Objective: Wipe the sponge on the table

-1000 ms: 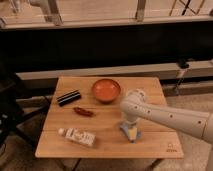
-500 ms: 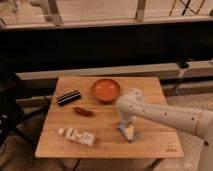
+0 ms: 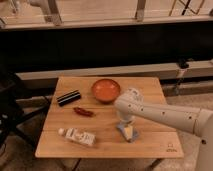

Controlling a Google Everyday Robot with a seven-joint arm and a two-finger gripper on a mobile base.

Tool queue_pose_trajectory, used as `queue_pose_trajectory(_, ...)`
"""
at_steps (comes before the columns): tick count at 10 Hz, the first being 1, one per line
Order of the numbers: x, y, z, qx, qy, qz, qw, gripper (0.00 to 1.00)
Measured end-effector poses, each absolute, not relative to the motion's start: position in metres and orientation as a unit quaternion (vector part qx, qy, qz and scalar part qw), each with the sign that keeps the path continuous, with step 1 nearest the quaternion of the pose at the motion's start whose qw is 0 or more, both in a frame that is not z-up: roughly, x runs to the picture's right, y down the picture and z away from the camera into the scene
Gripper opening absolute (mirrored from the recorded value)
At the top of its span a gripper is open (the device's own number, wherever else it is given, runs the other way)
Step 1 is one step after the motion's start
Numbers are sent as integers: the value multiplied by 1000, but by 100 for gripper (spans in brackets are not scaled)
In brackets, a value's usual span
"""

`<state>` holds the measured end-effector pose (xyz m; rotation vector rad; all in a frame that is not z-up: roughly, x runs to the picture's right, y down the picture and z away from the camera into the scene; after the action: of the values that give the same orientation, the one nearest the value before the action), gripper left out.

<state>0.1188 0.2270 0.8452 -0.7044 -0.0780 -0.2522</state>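
Note:
The sponge (image 3: pixel 128 135), a small light-blue pad, lies on the wooden slatted table (image 3: pixel 150 100) right of centre, near the front edge. My white arm reaches in from the right and bends down over it. The gripper (image 3: pixel 126 128) points straight down and rests on top of the sponge, hiding most of it. The sponge's front, left and right edges show under the gripper.
An orange bowl (image 3: pixel 105 90) stands at the back centre, just behind the arm. A black oblong object (image 3: pixel 68 97) and a red item (image 3: pixel 83 112) lie to the left. A white labelled bottle (image 3: pixel 76 136) lies at the front left. A dark frame (image 3: pixel 10 112) stands beside the table's left edge.
The gripper and the sponge under it have slid a little to the left across the table, then slightly further to the left. The other objects have stayed in place.

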Motion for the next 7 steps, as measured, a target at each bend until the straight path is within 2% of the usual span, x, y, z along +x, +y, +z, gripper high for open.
queue_pose_trajectory(1, 118, 224, 850, -345, -36, -118, 930, 20)
queue_pose_trajectory(3, 118, 223, 849, -344, -36, -119, 931, 5)
queue_pose_trajectory(6, 117, 219, 853, -348, -32, -118, 929, 2)
queue_pose_trajectory(7, 115, 216, 856, -347, -31, -118, 930, 6)
